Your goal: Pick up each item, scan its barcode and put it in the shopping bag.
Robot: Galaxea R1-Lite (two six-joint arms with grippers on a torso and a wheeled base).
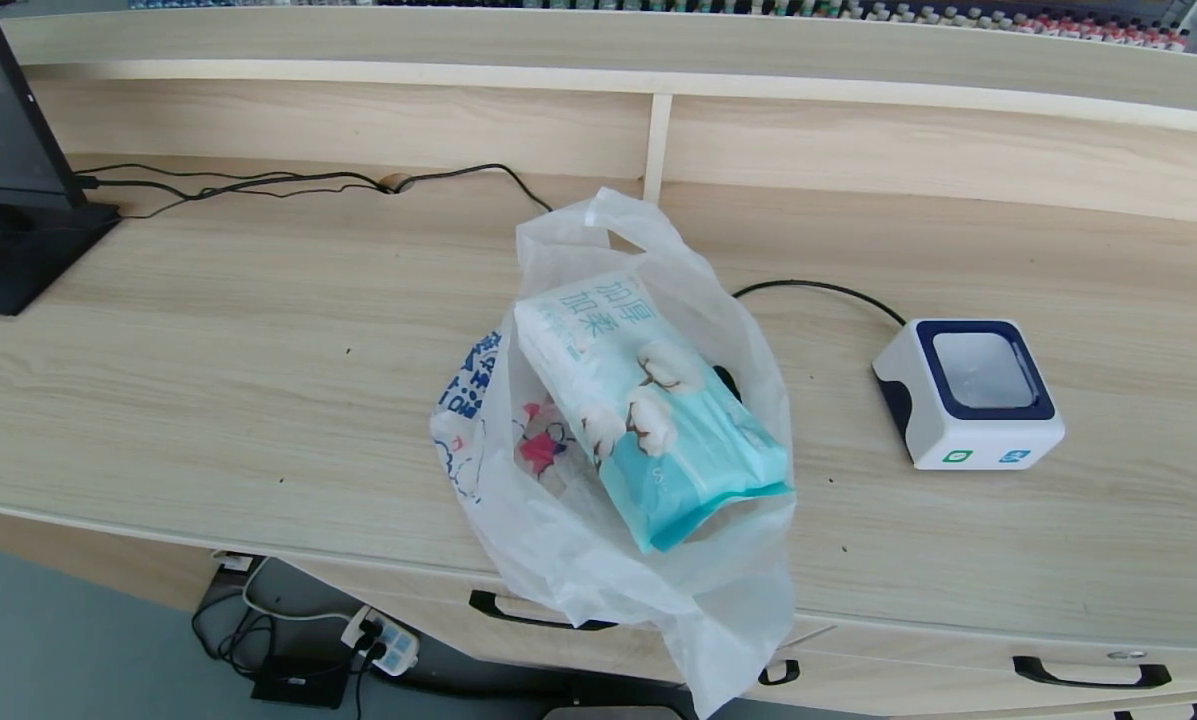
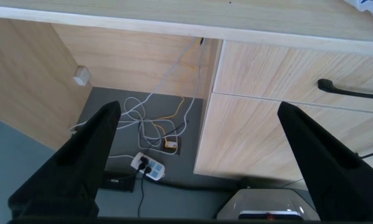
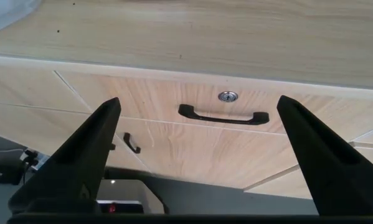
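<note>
In the middle of the light wooden counter (image 1: 208,400) lies the translucent white plastic shopping bag (image 1: 598,560). Inside it we see the soft teal-and-white pack of tissues (image 1: 648,410), and beside it a small red-and-white item (image 1: 541,447), too hidden to name. The white and dark-blue box scanner (image 1: 968,392) stands near the bag, on the robot's right. The left claw (image 2: 198,107) and the right claw (image 3: 198,101) are both spread and hold nothing, low before the wooden drawers (image 3: 223,143). We judge the task finished or nearly so: the goods that we see are already bagged.
</note>
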